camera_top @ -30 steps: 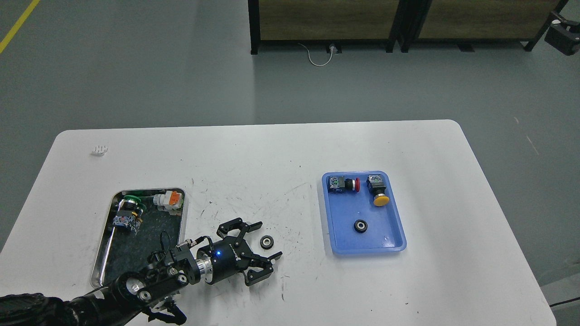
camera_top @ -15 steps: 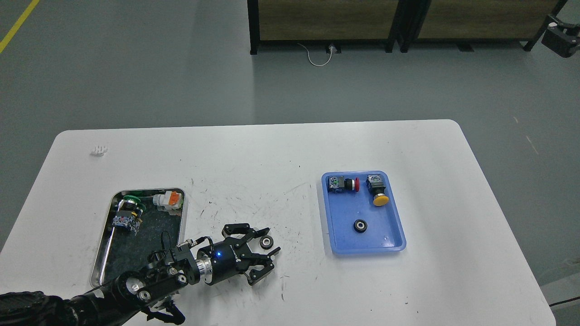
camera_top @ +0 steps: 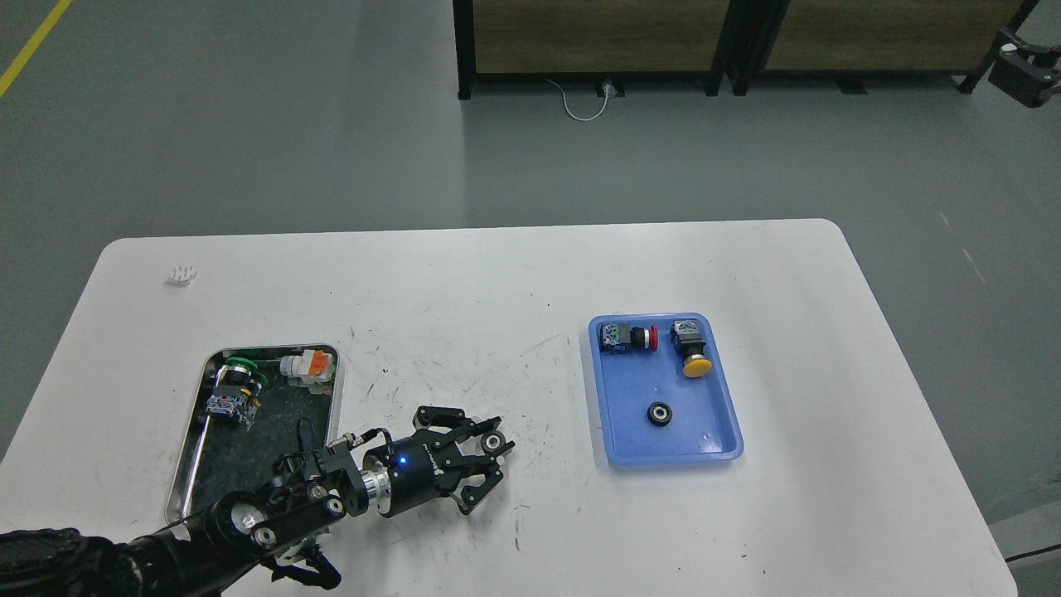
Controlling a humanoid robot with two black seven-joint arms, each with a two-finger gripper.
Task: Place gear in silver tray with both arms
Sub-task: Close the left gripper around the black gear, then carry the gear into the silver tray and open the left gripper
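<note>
My left arm's black claw gripper [camera_top: 489, 452] lies low over the white scuffed table [camera_top: 514, 282], reaching in from the lower left, its silver wrist ring and a small blue light showing on the body behind the fingers. The fingers are drawn in narrow around the small dark toothed gear with a silvery hub [camera_top: 494, 442], which sits between the fingertips at the far end of the claw. I read that as a grip on the gear, though I cannot tell whether the gear is clear of the tabletop or resting on it.

The shiny rectangular silver tray with rounded corners and a dark scuffed floor [camera_top: 325, 414] sits to the left of the gripper, near it but apart. In its far end lie a green-capped push-button switch [camera_top: 234, 385] and a white and orange connector block [camera_top: 307, 366], close together by the back rim.

Well off to the right sits the blue plastic tray [camera_top: 721, 439]. It holds a red-capped push-button switch [camera_top: 630, 337] and a yellow-capped push-button switch [camera_top: 690, 349] along its far edge, and a small black ring-shaped bearing [camera_top: 660, 413] nearer the middle. A small white plastic piece [camera_top: 181, 274] lies alone near the table's far left corner.

My right arm is out of view.
</note>
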